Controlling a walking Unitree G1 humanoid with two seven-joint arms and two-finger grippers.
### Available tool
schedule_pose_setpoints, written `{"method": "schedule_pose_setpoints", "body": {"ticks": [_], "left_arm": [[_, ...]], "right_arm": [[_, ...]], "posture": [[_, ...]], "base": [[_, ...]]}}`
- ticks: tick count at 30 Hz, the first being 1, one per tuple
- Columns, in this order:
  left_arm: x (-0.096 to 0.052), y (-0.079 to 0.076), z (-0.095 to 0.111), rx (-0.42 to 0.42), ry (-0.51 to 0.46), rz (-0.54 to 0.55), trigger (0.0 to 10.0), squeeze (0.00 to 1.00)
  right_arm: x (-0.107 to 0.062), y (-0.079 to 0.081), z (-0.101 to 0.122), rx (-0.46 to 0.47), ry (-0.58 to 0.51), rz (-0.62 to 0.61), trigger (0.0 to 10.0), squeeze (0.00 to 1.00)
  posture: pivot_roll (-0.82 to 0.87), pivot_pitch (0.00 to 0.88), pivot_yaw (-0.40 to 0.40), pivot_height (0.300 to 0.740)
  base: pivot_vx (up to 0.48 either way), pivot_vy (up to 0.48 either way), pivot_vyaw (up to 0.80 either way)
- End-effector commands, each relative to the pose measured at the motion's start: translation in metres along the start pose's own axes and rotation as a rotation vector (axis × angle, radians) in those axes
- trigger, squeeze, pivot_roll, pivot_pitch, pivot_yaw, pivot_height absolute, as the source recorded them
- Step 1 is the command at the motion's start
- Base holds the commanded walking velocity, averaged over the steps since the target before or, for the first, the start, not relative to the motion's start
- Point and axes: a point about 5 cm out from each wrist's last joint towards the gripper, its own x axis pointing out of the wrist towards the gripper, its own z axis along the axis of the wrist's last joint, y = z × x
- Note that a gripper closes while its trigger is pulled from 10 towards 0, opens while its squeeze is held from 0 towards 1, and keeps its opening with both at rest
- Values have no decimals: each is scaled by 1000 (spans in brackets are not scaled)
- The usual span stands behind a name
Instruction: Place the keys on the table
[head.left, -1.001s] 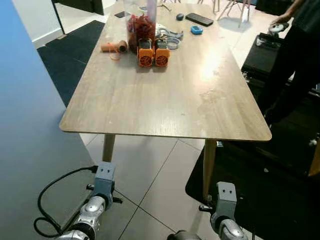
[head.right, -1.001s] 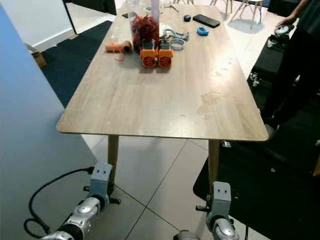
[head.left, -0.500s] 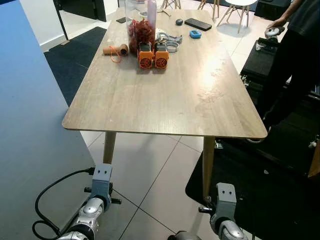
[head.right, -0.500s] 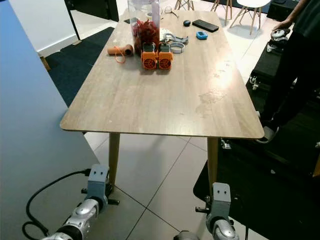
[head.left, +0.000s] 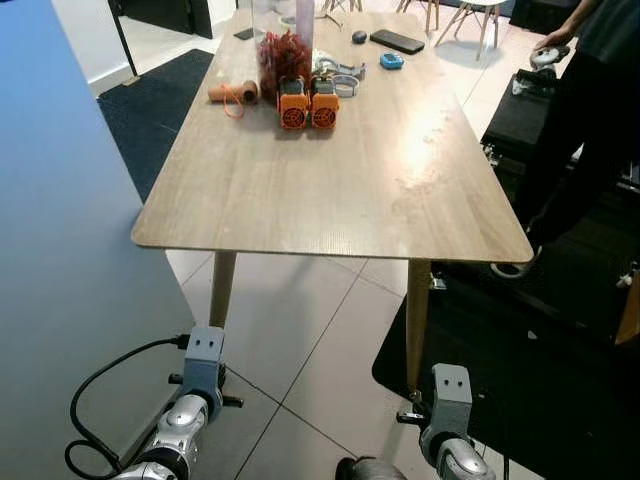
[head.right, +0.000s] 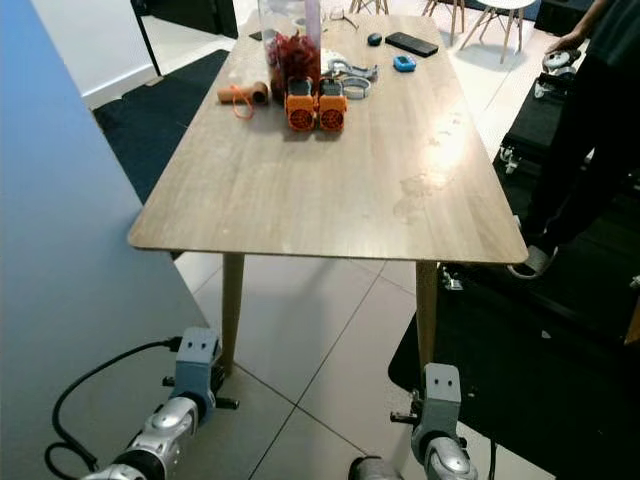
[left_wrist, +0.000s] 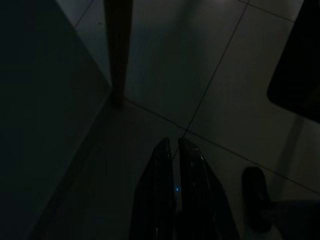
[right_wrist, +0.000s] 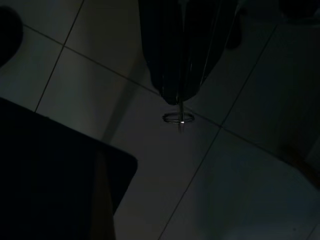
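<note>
The right gripper (right_wrist: 179, 95) is seen in the dark right wrist view with its two black fingers pressed together on the keys (right_wrist: 176, 119). A metal ring and a thin key blade hang just beyond the fingertips, above the tiled floor (right_wrist: 235, 185). The right arm (head.left: 450, 440) is held low, below the table's near edge.

The left gripper (left_wrist: 173, 145) is likewise closed, its fingers nearly touching, with nothing seen between them. It is pointed at the floor near a wooden table leg (left_wrist: 118, 50).

The wooden table (head.left: 340, 190) stands directly ahead. Its near half is bare. At the far end are grouped a clear jar (head.left: 283, 50) with red contents, two orange devices (head.left: 307, 105) and a dark phone (head.left: 397, 41). A person (head.left: 590, 110) in dark clothing stands beside the table's right side.
</note>
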Motion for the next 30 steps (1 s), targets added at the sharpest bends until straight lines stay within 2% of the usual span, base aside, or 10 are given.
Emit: {"method": "schedule_pose_setpoints", "body": {"ticks": [1, 15, 19, 22, 25, 30], "left_arm": [[-2, 8, -3, -2, 15, 19, 10000, 0], [1, 3, 6, 16, -15, -9, 10000, 0], [2, -1, 10, 66, -40, -48, 10000, 0], [2, -5, 12, 77, -52, -73, 10000, 0], [3, -11, 16, 52, -89, -111, 10000, 0], [3, -12, 19, 63, -103, -116, 10000, 0]], "right_arm": [[-2, 0, -6, 4, 26, 2, 10000, 0], [-2, 1, -6, 11, 22, -2, 10000, 0], [-2, 2, -7, 13, 24, -2, 10000, 0], [-2, 2, -7, 14, 25, -2, 10000, 0], [-2, 3, -8, 15, 26, -2, 10000, 0], [-2, 3, -7, 15, 26, 0, 10000, 0]], "posture": [[50, 56, -2, 740], [53, 58, 6, 740], [54, 63, 7, 740], [54, 65, 8, 740], [55, 64, 8, 740], [56, 63, 8, 740]], "base": [[-360, 0, 0], [-363, 0, 0], [-343, 0, 0], [0, 0, 0], [0, 0, 0], [0, 0, 0]]}}
